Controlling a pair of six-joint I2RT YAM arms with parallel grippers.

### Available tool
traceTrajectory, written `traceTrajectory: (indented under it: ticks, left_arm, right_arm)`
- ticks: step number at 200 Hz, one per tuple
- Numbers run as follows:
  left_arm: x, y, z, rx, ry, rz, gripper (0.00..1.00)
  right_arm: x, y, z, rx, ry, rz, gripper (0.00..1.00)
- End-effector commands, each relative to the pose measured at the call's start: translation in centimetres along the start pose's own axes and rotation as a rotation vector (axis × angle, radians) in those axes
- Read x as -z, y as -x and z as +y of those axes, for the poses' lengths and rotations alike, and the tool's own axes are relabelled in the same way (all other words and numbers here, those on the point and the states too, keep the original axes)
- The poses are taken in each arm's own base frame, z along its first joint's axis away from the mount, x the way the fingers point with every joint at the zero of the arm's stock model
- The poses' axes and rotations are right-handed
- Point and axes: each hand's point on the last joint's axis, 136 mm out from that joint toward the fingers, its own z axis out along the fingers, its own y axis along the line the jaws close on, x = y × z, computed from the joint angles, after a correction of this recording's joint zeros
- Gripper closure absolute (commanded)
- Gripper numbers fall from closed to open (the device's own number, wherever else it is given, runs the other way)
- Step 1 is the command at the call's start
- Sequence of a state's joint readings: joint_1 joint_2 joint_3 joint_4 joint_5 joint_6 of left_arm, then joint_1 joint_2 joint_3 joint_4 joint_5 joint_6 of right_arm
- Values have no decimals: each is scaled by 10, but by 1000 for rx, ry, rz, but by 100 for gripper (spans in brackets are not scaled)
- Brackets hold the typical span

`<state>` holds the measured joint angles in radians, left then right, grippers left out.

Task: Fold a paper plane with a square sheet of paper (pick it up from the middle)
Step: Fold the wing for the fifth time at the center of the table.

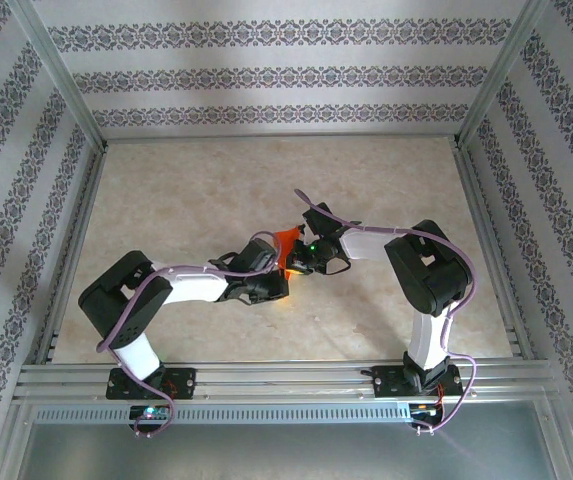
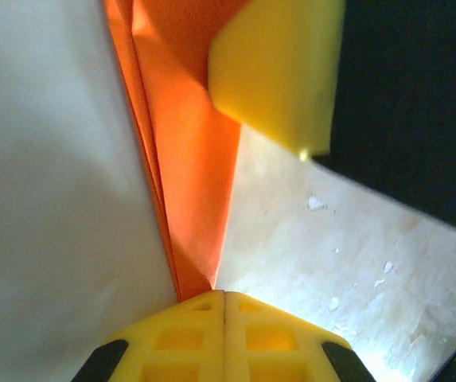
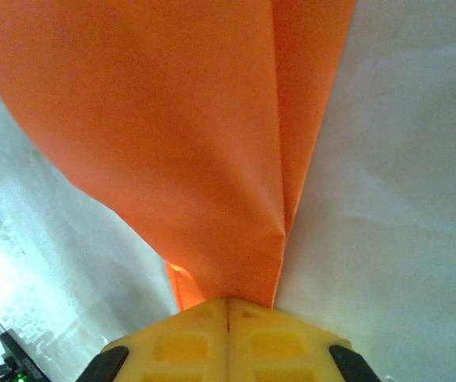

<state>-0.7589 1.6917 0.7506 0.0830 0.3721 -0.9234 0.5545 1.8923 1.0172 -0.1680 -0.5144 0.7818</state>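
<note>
paper plane (image 1: 284,247): folded orange-red paper, held up at the middle of the table (image 1: 216,190) between the two end effectors; whether it touches the table cannot be told.
Long axis, left wrist view: the paper plane (image 2: 188,159) is seen as a narrow wedge. Its tip is drawn in at the left fingers and it widens away from them, with a layered fold line along its left edge.
Long axis, right wrist view: the paper plane (image 3: 172,119) fans out from the right fingers. A centre crease runs straight away from them, with a broad curved flap to its left and a narrower strip to its right.
Pointing, top view: a small orange corner is raised toward the far side of the table.
left end effector (image 1: 280,272) (image 2: 224,306): the yellow fingers are pressed together and pinch the narrow end of the paper.
right end effector (image 1: 298,256) (image 3: 228,310): it is closed too, clamped on the paper at the base of the crease. One of its yellow fingers (image 2: 275,72) is seen lying against the paper's far end in the left wrist view.
Spacing: the two end effectors are just beside each other, tip to tip.
Edges: aluminium frame rails (image 1: 66,230) border the table at left, right and far side, well apart from the paper.
Open room: bare marbled table lies on every side of the meeting point, widest toward the far wall.
</note>
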Motion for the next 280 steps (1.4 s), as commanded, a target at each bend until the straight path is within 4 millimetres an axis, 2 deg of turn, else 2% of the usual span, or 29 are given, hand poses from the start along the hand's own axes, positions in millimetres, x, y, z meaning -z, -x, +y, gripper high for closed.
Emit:
traceTrajectory:
  ticks: [1, 20, 36, 64, 80, 120, 149, 186, 251, 280]
  left_arm:
    - [3, -29, 11, -17, 67, 84, 97]
    - [8, -34, 17, -15, 85, 85, 97]
    - [18, -28, 13, -29, 89, 50, 97]
    - [45, 6, -9, -44, 25, -93, 97]
    - [52, 25, -15, -29, -10, -162, 97]
    - [30, 50, -26, 27, -84, -184, 98]
    - [18, 56, -19, 48, -74, -176, 100]
    - [7, 53, -6, 73, -41, -162, 100]
    - [1, 55, 11, 72, 43, -173, 100]
    - [-5, 46, 24, 88, 75, -144, 100]
  right_arm:
    - [-18, -22, -78, -119, -275, 31, 94]
    - [-18, -23, -80, -127, -274, 27, 94]
    - [-16, -23, -79, -136, -268, 18, 94]
    - [-11, -20, -69, -202, -219, -35, 94]
    - [-7, -15, -60, -255, -180, -86, 94]
    - [-5, -9, -47, -344, -122, -138, 94]
    - [-7, -8, -43, -348, -104, -131, 94]
    - [-8, -10, -41, -337, -95, -115, 94]
    - [-4, -8, -33, -292, -68, -99, 93]
    - [4, 2, -14, -215, -10, -102, 91]
